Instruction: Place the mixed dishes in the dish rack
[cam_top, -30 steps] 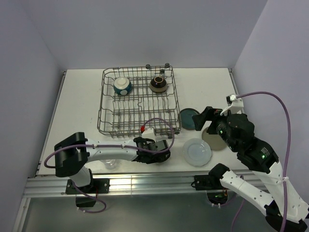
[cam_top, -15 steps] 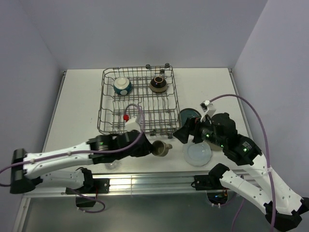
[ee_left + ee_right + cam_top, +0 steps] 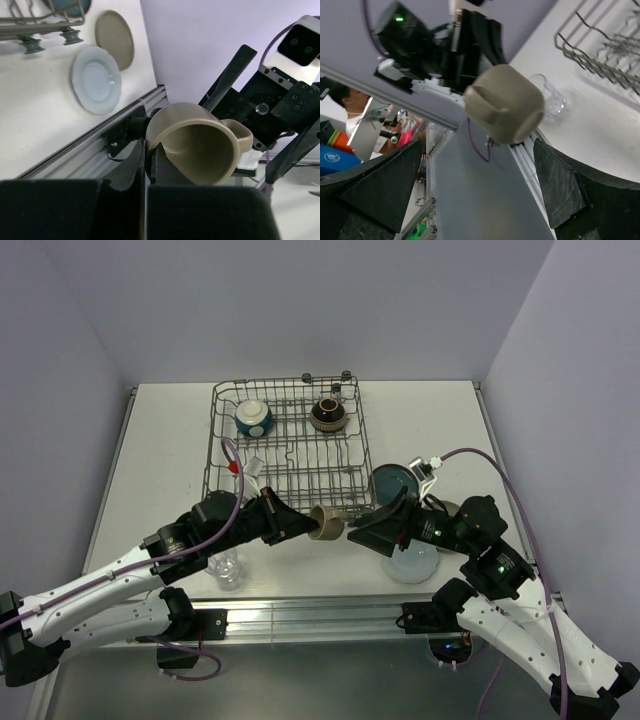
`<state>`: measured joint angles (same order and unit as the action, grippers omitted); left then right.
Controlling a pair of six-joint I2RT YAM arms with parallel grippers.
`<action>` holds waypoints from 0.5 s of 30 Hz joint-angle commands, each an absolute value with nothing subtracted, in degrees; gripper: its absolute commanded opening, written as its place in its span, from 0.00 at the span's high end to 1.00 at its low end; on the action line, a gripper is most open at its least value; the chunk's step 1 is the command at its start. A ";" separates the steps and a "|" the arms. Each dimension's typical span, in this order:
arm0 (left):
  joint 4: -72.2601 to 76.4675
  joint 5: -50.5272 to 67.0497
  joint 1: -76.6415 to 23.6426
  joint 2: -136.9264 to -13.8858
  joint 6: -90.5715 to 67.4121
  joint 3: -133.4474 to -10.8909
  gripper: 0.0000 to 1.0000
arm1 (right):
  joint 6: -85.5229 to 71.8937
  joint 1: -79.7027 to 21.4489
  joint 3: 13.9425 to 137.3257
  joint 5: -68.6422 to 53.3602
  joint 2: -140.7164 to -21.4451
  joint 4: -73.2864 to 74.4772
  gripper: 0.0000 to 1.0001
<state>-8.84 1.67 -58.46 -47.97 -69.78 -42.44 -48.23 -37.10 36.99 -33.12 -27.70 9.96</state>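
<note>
Just off the 6 o'clock edge of the dish rack [image 3: 212, 455], raised above the bench [image 3: 160, 440], the olive-grey mug [image 3: 325, 522] hangs on its side. The clenched left jaws pinch it by one stretch of its rim wall, with its mouth turned back toward that wrist and its base toward the right jaws. Those stand spread wide at the mug's 3 o'clock, grasping nothing and seemingly not touching it. The likely trouble is the thin rim pinch. The mug's weight sits well out from the contact, so right jaws coming in off-centre could swing it or slide it free. If the left jaws let go before the right have a firm hold, the mug would drop to the bench near the pale-blue plate [image 3: 415, 562]. The two sets of jaws are also close enough to knock each other. A sweep of the left arm [image 3: 150, 555] could clip the clear glass [image 3: 228, 568] at 7 o'clock. A second ago the left jaws were low on the bench at 6 o'clock and the right were back over the plates at 3 o'clock. Now the mug is aloft and the right jaws have swung in to face it. The teal bowl [image 3: 253, 418] and dark brown bowl [image 3: 327, 414] sit unchanged at the rack's 12 o'clock end.
</note>
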 commanded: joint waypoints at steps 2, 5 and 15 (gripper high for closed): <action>5.42 9.13 -56.61 -47.02 -75.13 -40.62 1.00 | -49.05 -37.18 37.17 -35.33 -25.93 1.93 0.00; 9.30 12.03 -55.81 -47.37 -79.17 -39.29 1.00 | -47.64 -37.18 37.71 -36.12 -26.72 1.67 0.00; 21.25 18.19 -54.58 -47.55 -87.36 -35.60 1.00 | -49.91 -37.18 36.56 -38.93 -28.65 -4.74 0.01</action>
